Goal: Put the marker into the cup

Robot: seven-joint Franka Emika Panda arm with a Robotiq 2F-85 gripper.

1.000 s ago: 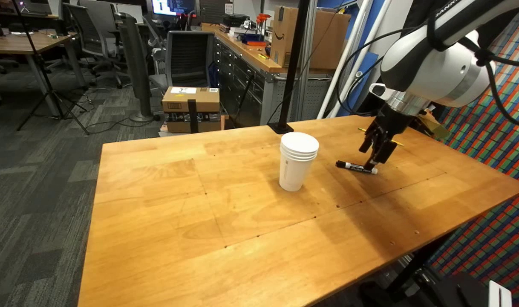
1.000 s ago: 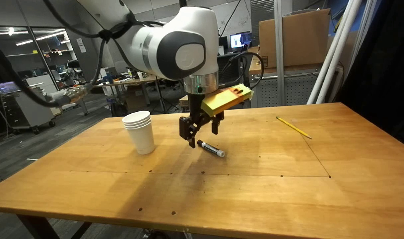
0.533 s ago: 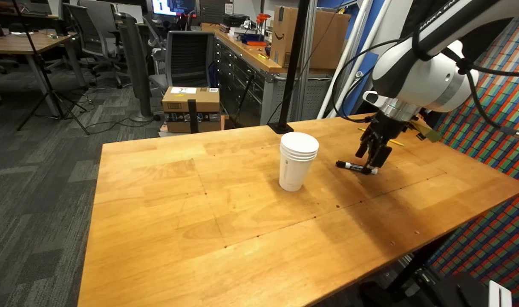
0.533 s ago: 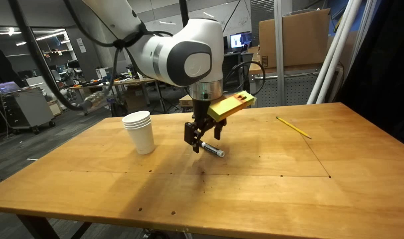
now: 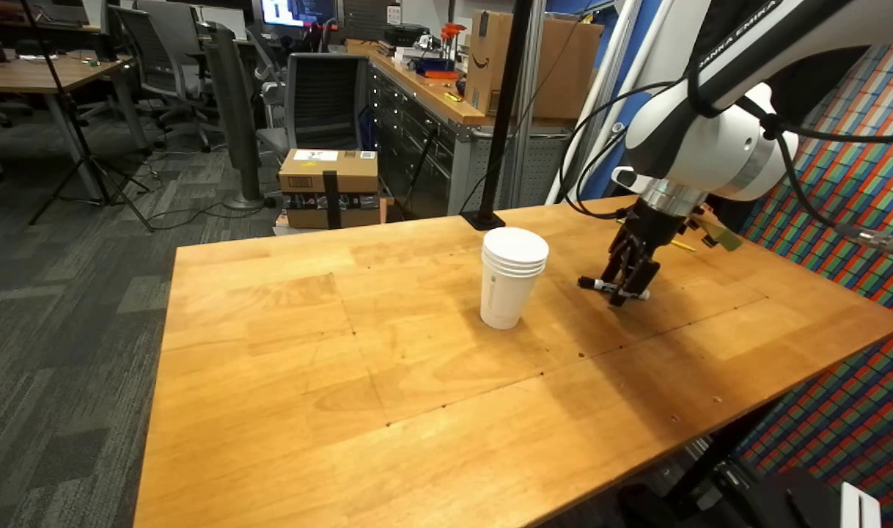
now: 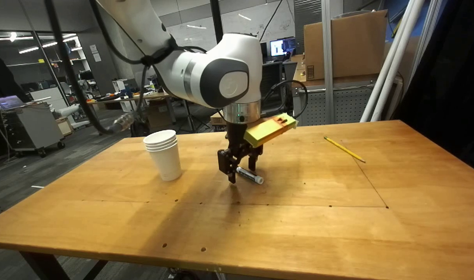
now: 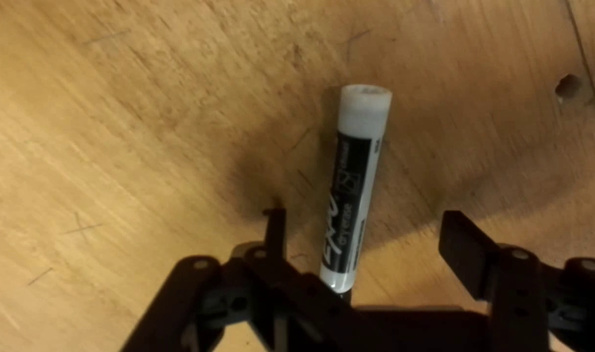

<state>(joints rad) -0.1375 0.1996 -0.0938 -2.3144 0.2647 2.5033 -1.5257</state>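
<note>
The marker (image 5: 592, 283) lies flat on the table, black with one white end and lettering. It also shows in the exterior view (image 6: 250, 175) and in the wrist view (image 7: 351, 195), where its near end is mostly hidden by the gripper. My gripper (image 7: 364, 215) is open, with one finger on each side of the marker and gaps to both. In both exterior views the gripper (image 5: 616, 290) (image 6: 242, 175) is low over the marker, fingertips near table height. The cup (image 5: 506, 293) is a white paper cup in an upright nested stack, apart from the gripper; it also stands at left (image 6: 166, 160).
A yellow pencil (image 6: 344, 149) lies on the wooden table (image 5: 307, 367) beyond the marker. A black pole (image 5: 494, 161) rises from the table's far edge behind the cup. A yellow-green block (image 6: 270, 129) is fixed to the wrist. Cables hang from the arm.
My gripper has come down and moved along the marker toward its black cap, so its fingers now stand either side of it. The marker and the cup have not moved.
</note>
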